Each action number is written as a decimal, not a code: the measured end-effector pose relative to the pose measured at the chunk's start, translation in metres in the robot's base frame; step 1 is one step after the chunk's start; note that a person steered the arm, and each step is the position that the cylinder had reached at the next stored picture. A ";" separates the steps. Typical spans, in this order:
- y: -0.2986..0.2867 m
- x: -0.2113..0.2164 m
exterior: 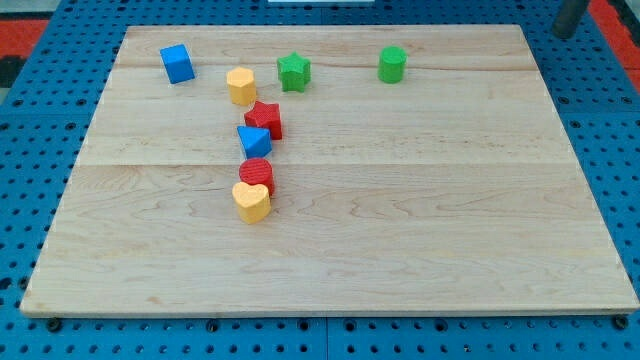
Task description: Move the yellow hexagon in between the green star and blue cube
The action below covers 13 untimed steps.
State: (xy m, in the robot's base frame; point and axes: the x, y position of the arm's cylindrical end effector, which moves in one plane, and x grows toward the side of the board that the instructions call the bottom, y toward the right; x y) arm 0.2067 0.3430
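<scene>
The yellow hexagon [241, 86] sits on the wooden board near the view's top, between the blue cube [177, 63] on its left and the green star [294, 72] on its right, slightly lower than both. It touches neither. My tip [569, 35] shows at the view's top right corner, just off the board's corner and far from all blocks.
A green cylinder [392, 64] stands right of the green star. Below the hexagon runs a column: red star [265, 119], blue triangle [254, 141], red round block [257, 175], yellow heart [252, 201]. The wooden board [420, 220] lies on a blue pegboard.
</scene>
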 end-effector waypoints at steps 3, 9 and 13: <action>-0.037 0.088; -0.377 0.122; -0.440 0.129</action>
State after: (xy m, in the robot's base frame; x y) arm 0.3358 -0.0968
